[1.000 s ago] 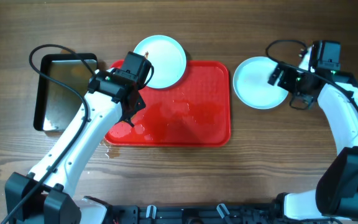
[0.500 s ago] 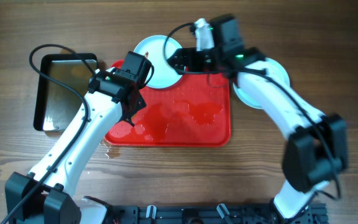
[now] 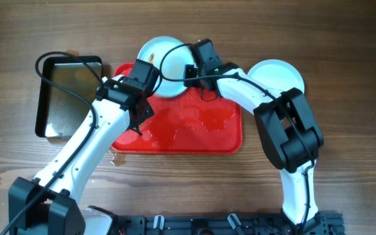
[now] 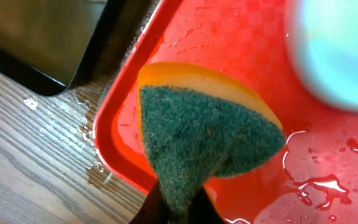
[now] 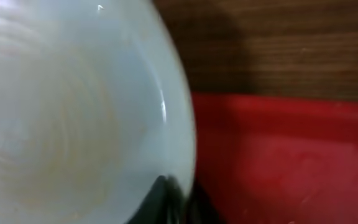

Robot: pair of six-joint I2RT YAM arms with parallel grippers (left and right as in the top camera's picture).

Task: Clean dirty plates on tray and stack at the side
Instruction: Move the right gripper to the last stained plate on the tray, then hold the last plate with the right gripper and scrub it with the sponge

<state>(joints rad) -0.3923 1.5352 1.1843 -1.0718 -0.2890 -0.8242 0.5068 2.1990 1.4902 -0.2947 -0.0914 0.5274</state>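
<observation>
The red tray (image 3: 201,134) lies wet at the table's middle. One white plate (image 3: 155,49) rests over its far left edge. My right gripper (image 3: 187,73) is shut on that plate's right rim; in the right wrist view the plate (image 5: 61,112) fills the left, with the dark fingertips (image 5: 166,196) pinching its edge beside the tray (image 5: 291,162). A second white plate (image 3: 279,73) sits on the table right of the tray. My left gripper (image 3: 140,124) hangs over the tray's left part, shut on a green-and-yellow sponge (image 4: 204,137).
A dark metal pan (image 3: 64,91) stands on the table left of the tray, its corner close to the sponge (image 4: 48,37). Water pools on the tray (image 4: 328,186) and drips lie on the wood by its near left corner (image 3: 113,156).
My right arm swung left from the plate beside the tray to the plate at the tray's far edge, and its jaws closed on the rim. The left arm barely moved.
</observation>
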